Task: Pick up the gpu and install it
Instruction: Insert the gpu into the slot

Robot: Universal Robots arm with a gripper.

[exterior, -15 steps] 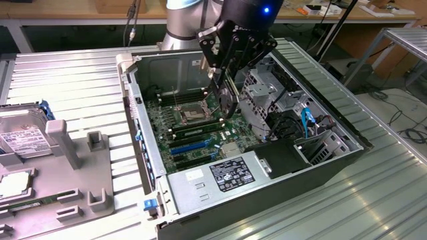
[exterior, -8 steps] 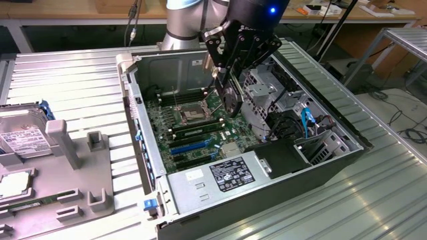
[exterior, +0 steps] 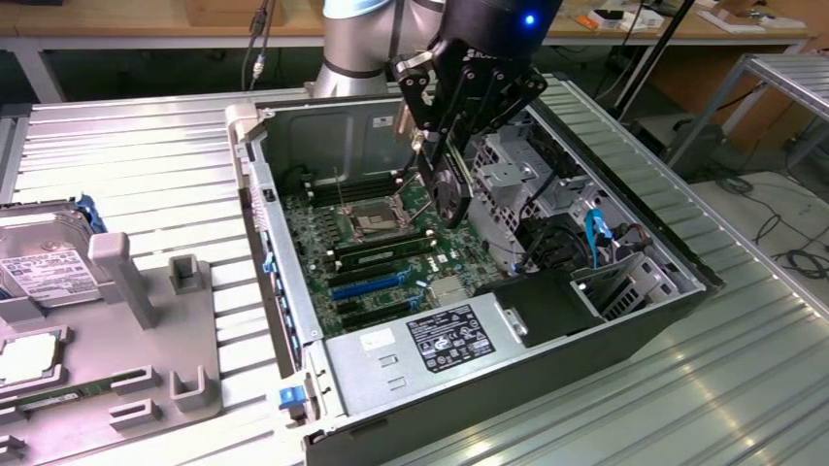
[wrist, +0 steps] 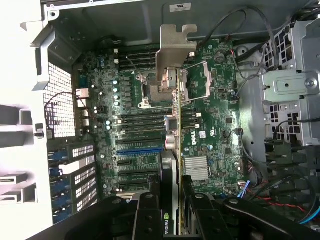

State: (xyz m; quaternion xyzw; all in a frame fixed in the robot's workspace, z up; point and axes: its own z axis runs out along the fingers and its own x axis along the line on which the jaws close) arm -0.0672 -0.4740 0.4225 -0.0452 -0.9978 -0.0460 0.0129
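Exterior view: I am holding the gpu (exterior: pixel 448 194) on edge in my closed hand (exterior: pixel 453 160), above the motherboard (exterior: pixel 434 264) inside the open case (exterior: pixel 583 361).
Wrist view: the bracket (wrist: pixel 175 55) is leading. My judgement: I should be aligning the card's edge with the blue slot (wrist: pixel 140 149), untilted.

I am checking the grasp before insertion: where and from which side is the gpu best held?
Probably by the top long edge, from above, one finger on each flat face, as the gripper grips it now. The gpu is thin and hangs edge-on over the motherboard; its lower edge and silver bracket must stay free.
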